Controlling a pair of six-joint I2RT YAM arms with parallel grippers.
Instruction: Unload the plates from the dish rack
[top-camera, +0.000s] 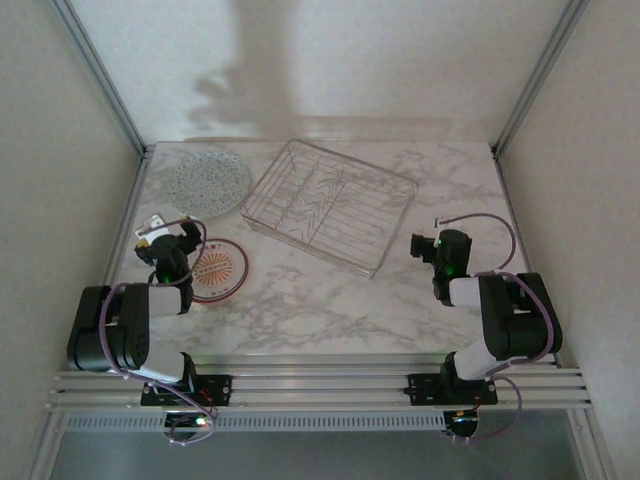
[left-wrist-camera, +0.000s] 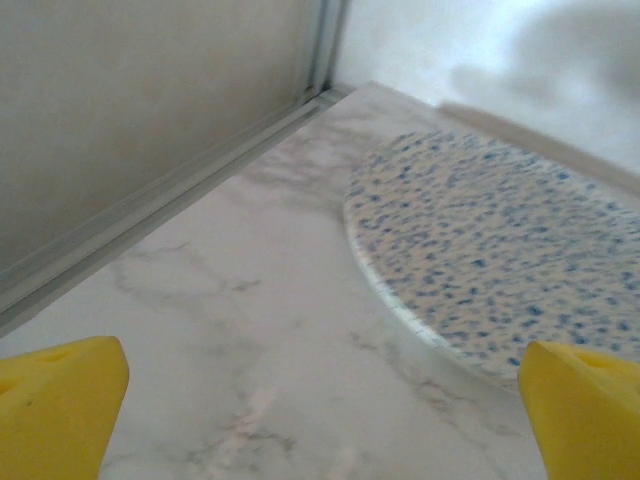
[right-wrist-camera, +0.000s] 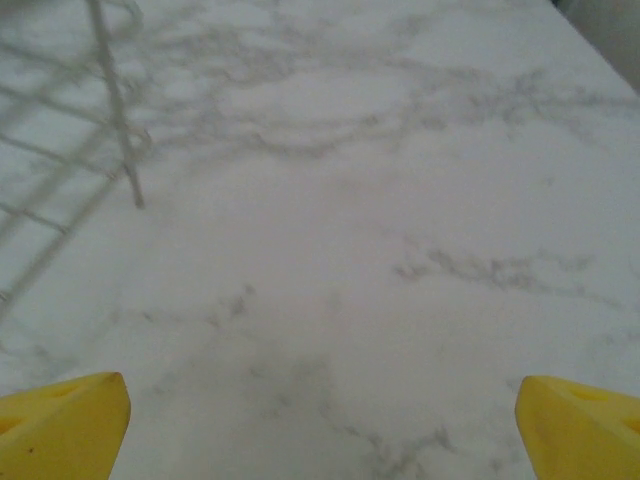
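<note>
Your left end effector (top-camera: 163, 238) sits at 9 o'clock on the tabletop (top-camera: 330, 300). Its jaws are spread wide and hold nothing. From its wrist camera you see the yellow fingertips (left-wrist-camera: 60, 400) far apart over bare marble.

The speckled plate (top-camera: 207, 182) lies flat at 10 o'clock on the tabletop. It is at 1 o'clock from that end effector and clear of it. The wrist camera puts the speckled plate (left-wrist-camera: 500, 250) at 2 o'clock, beyond the right fingertip.

The emblem plate (top-camera: 218, 268) lies flat at 8 o'clock on the tabletop. It is just beside the left end effector, at its 4 o'clock, and the arm overlaps its left edge.

The rack (top-camera: 335, 205) stands near the middle of the tabletop toward 12 o'clock, turned at an angle. Both plates lie outside it, to its left.

Your right end effector (top-camera: 428, 245) is at 3 o'clock, near the rack's right corner. Its jaws are also spread wide and empty. Its wrist camera shows rack (right-wrist-camera: 120, 120) wires at 10 o'clock and marble elsewhere.
</note>
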